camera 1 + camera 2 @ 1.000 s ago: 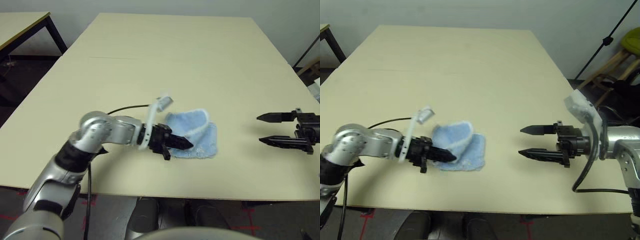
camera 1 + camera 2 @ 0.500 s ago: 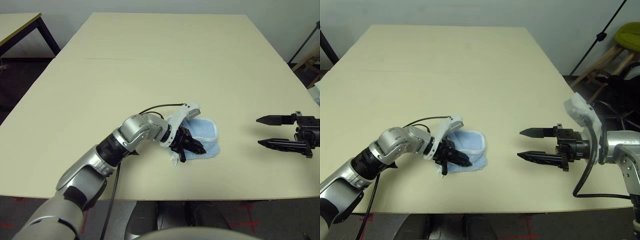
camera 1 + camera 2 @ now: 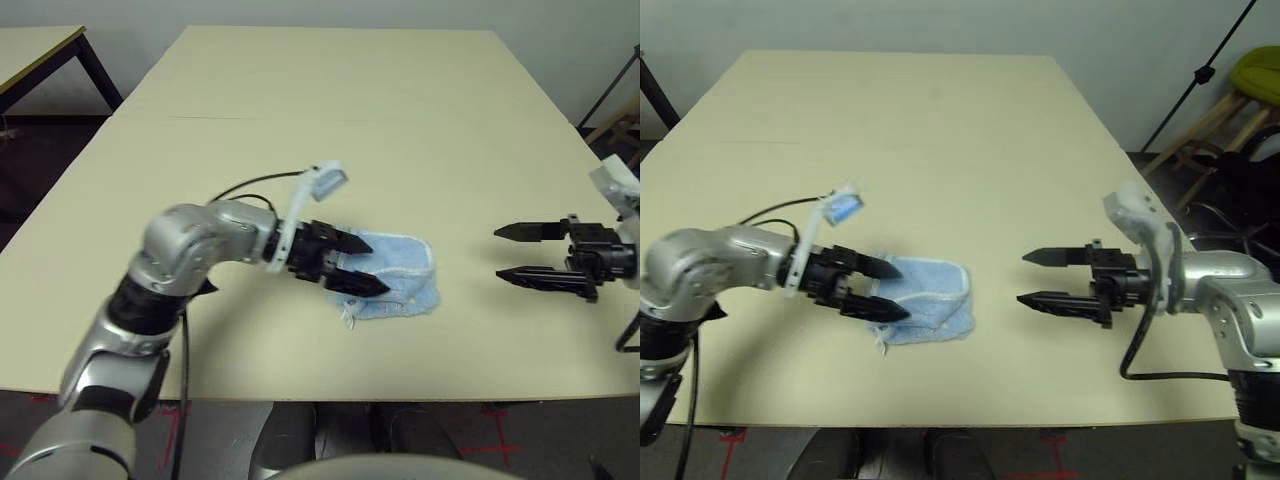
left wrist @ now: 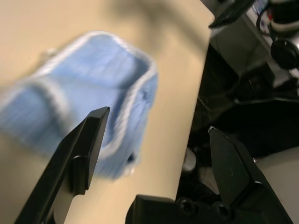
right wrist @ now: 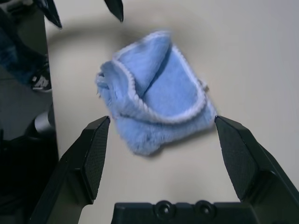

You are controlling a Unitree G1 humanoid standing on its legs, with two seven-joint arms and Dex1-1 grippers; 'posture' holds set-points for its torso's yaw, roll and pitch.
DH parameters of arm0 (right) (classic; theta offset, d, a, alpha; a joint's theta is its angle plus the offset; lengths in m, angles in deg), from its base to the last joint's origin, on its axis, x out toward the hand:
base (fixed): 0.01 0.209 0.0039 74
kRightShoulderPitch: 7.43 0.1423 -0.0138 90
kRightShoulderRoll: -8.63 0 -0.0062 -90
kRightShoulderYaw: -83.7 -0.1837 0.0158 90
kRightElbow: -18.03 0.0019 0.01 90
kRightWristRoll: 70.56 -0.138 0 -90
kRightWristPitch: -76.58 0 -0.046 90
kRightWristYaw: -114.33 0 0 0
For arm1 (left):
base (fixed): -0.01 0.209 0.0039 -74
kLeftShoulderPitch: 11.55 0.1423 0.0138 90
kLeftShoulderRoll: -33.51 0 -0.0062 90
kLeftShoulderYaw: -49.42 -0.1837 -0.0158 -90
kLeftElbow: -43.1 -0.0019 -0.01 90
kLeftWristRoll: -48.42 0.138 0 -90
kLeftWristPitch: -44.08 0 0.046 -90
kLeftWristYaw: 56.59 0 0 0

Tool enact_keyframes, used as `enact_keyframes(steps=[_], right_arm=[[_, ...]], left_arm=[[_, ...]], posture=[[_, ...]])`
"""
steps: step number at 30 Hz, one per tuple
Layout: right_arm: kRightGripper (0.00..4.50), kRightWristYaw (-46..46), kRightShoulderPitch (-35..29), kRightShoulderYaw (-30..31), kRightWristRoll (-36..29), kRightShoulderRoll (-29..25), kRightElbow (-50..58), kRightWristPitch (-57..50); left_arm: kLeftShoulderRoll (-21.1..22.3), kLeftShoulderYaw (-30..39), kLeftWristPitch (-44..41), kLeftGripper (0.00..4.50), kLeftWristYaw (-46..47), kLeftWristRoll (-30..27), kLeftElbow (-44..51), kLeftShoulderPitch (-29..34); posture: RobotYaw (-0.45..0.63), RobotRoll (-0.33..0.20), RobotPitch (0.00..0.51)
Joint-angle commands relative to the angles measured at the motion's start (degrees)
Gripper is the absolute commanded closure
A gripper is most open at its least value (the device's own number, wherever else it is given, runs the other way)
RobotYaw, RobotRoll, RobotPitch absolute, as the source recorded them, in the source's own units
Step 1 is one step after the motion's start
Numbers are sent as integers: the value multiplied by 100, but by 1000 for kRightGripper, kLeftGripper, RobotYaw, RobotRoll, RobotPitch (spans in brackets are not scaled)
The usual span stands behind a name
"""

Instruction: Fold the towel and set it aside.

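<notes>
Now that the left pincer has let go and is hovering open over the towel, the towel is lying folded near the desk front edge, so only setting it aside is likely remaining. Well apart, the right pincer is waiting open and empty. Its wrist view is showing the fold's overlapping white-edged layers, which the head views are flattening.

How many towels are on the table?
1. The small light blue terry-cloth towel with white stitched edging lies folded near the front edge of the beige table, beside the open left end effector.
</notes>
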State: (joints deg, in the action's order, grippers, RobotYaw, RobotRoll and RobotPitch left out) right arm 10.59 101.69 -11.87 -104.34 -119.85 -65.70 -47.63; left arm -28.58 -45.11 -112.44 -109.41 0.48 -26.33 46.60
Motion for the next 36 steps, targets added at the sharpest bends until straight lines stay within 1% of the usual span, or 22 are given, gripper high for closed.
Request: enact_keyframes(steps=[1,4,7,12,14,17,24,30,36], right_arm=[[0,-400,262,449,256,103,310,-273],[0,-576,621,814,457,399,514,-84],[0,-779,1141,1314,710,582,695,-363],[0,-680,1865,2292,1246,663,678,-699],[0,-623,1983,2507,1398,677,640,-704],[0,-480,2039,2707,1527,645,613,-657],[0,-527,1903,2987,1853,862,522,-515],[0,-652,1854,3124,2076,1178,412,-482],[22,-768,1836,3132,2207,1418,270,-520]], left_arm=[[408,284,764,33,-286,393,-53,507],[647,573,1460,33,-688,573,-318,1005],[780,745,1893,33,-855,748,-470,1367],[639,883,2576,33,-1033,891,-505,1707],[576,873,2722,33,-1036,912,-466,1779],[491,894,2767,33,-972,882,-416,1836],[437,913,2667,33,-903,790,-324,1826],[354,878,2620,33,-787,728,-319,1720],[300,837,2615,8,-745,744,-341,1693]], posture=[[131,0,103],[134,0,103],[137,0,103],[158,0,104],[163,0,104],[168,0,105],[168,0,108],[166,0,111],[169,0,115]])
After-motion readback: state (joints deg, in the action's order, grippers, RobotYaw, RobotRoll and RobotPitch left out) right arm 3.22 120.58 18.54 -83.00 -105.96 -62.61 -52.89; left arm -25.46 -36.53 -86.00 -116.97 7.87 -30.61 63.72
